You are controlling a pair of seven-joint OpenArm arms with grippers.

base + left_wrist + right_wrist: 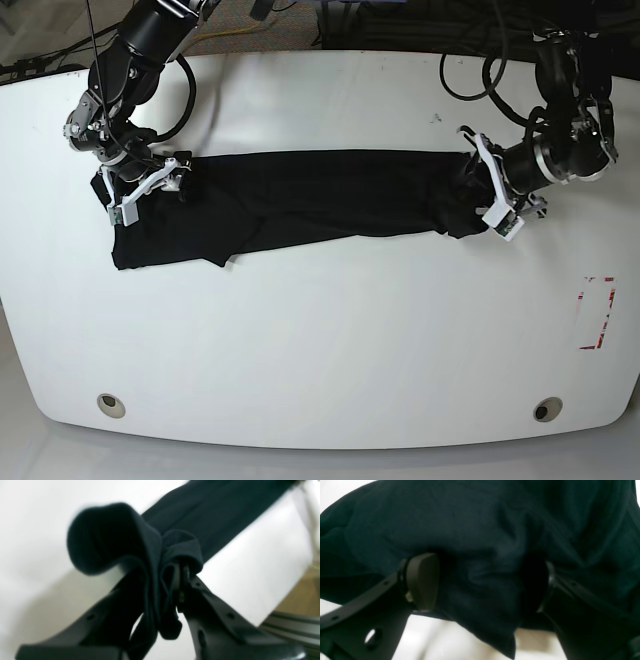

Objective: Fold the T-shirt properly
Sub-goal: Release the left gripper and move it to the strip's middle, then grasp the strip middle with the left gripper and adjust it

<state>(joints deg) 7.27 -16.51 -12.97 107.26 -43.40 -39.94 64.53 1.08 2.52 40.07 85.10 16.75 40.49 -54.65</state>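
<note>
White worktop (320, 340) fills the base view, its near half bare apart from two round metal fittings (112, 405) close to the front edge and a red outline marking (596, 313) toward one side. Farther back, the T-shirt (300, 205) lies across the middle as a long dark band, already narrowed, with a looser flap sagging toward the front at one end.

At the opposite end, the left gripper (180, 576) has its jaws clenched on a bunched fold of the fabric, seen close in the left wrist view. At the flap end, the right gripper (480, 585) stands with jaws wide apart, cloth between them, nothing pinched yet.

Likely the step is lifting the left gripper's end alone to bring it over toward the other. Done well, the right jaws should stay open, and only the left gripper's end should rise evenly so the band stays taut and square.

Behind the worktop hang dark cables (470, 75); these look clear of the cloth.
</note>
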